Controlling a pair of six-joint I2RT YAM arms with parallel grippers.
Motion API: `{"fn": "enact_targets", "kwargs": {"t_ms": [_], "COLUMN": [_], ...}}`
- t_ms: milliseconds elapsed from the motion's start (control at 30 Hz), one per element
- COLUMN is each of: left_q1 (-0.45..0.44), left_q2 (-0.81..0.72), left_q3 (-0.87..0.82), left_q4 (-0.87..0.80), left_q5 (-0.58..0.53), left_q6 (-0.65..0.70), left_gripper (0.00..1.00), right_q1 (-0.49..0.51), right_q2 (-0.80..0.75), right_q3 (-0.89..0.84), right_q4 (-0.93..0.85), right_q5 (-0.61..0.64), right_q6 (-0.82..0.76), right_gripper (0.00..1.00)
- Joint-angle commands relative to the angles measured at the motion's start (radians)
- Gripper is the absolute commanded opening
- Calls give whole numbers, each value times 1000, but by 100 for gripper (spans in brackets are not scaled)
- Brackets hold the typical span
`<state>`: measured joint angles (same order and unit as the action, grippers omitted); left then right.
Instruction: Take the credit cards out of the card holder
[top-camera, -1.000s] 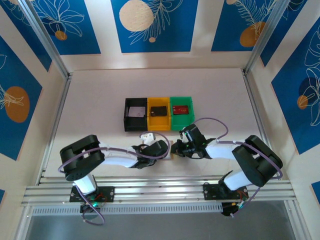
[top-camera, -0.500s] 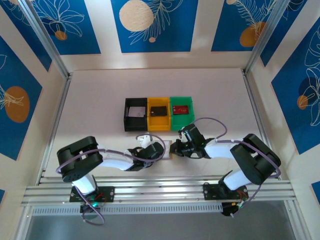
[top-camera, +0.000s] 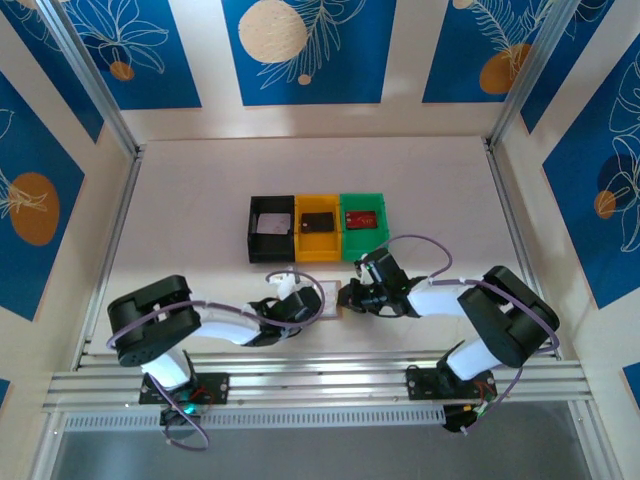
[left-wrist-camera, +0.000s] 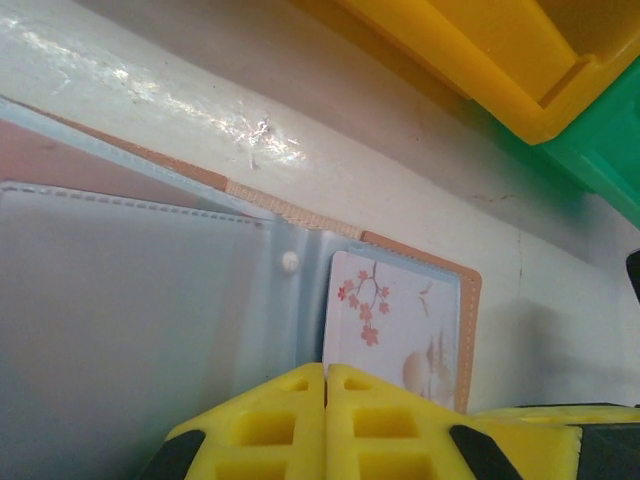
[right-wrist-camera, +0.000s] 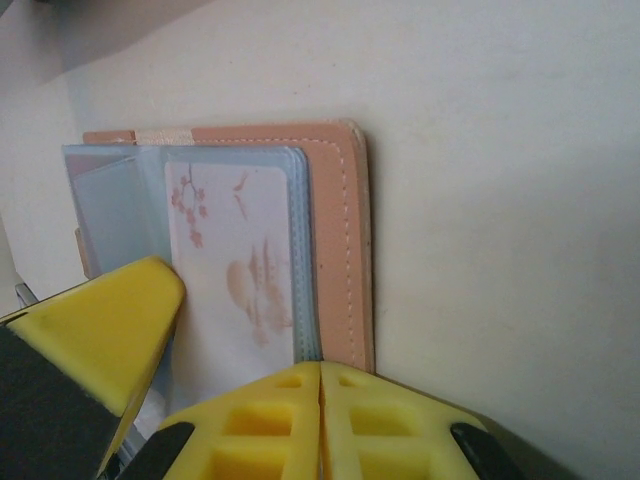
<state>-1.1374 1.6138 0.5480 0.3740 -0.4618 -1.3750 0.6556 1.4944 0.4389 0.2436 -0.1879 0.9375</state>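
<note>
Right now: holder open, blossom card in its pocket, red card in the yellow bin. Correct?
No: the top external view shows the red card in the green bin instead. The card holder does lie open with the blossom card pocketed.

the card holder (top-camera: 334, 297) lies open on the table (top-camera: 200, 220), in front of a row of three bins (top-camera: 318, 252) set side by side. each bin contains one loose card (top-camera: 318, 220). the left gripper (left-wrist-camera: 325, 375) is at the holder's left and the right gripper (right-wrist-camera: 320, 370) at its right. a pocketed card (left-wrist-camera: 385, 320) sits in the holder beside both.
</note>
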Motion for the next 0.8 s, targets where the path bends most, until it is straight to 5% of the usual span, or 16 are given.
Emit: {"fn": "enact_targets", "kwargs": {"t_ms": [0,767], "left_q1": [-13,-13], "left_q2": [-33,-142], "left_q3": [-8,-67], "left_q4": [57,58], "left_q5": [55,15], "left_q6": [-25,-40], "left_gripper": [0,0], "right_q1": [32,52], "right_q2": [59,86], "right_q3": [-17,-17], "right_q4": [-70,-56], "right_q5": [17,22], "right_q6": [9,21], "right_gripper": [9,9]}}
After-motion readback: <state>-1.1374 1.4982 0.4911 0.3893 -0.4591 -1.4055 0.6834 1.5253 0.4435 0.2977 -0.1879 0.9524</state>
